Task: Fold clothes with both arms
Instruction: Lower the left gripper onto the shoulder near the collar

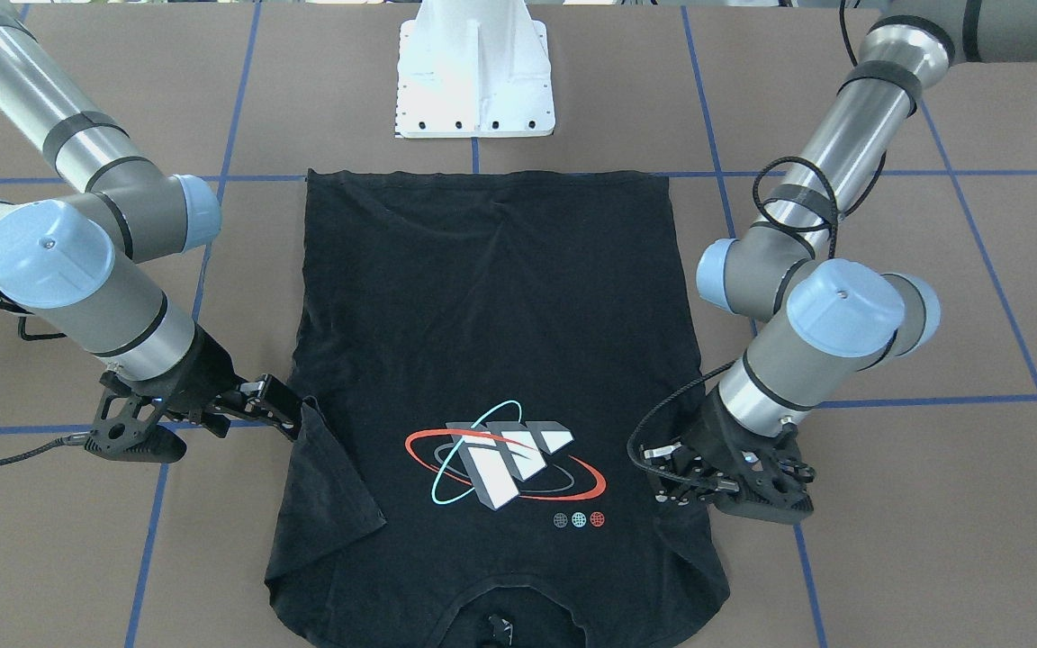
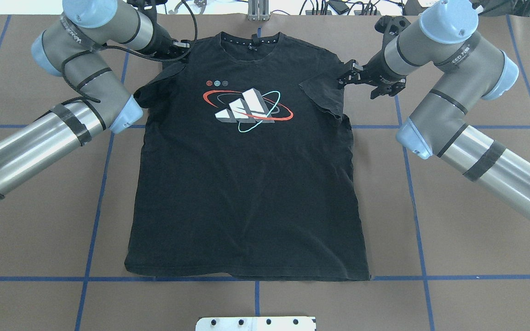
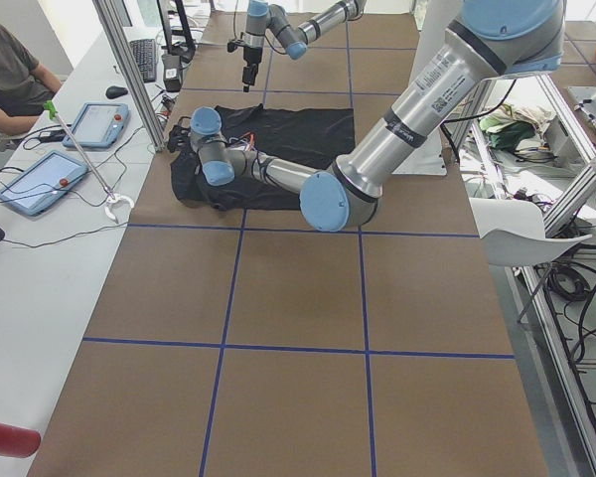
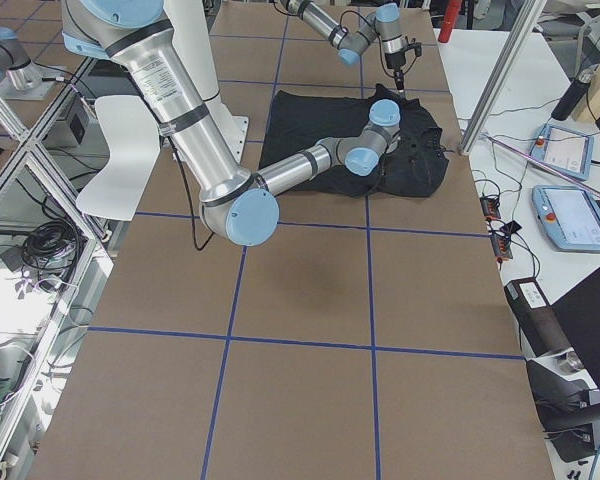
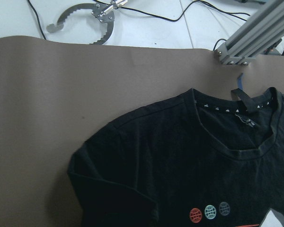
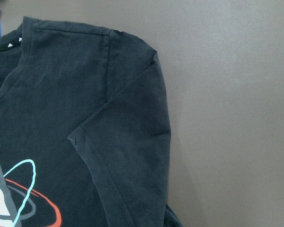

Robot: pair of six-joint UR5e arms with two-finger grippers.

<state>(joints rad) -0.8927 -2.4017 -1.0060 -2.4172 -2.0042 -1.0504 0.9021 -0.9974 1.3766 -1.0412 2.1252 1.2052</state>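
I found the black T-shirt (image 2: 246,193) flat, graphic up, hem nearest the white pedestal base (image 1: 473,81), collar farthest from it; both sleeves lay turned in at that far end; my right gripper (image 2: 348,76) sat at the right sleeve (image 2: 322,96), my left gripper (image 2: 178,46) at the opposite shoulder; the left one was shut; the right one, spread or pinching, I could not tell; risk judged: a finger catching cloth would drag a sleeve out of its fold.

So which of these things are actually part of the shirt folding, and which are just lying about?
In the job: black T-shirt, left gripper, right gripper.
Just around: white pedestal base, tablet, keyboard, red cylinder.
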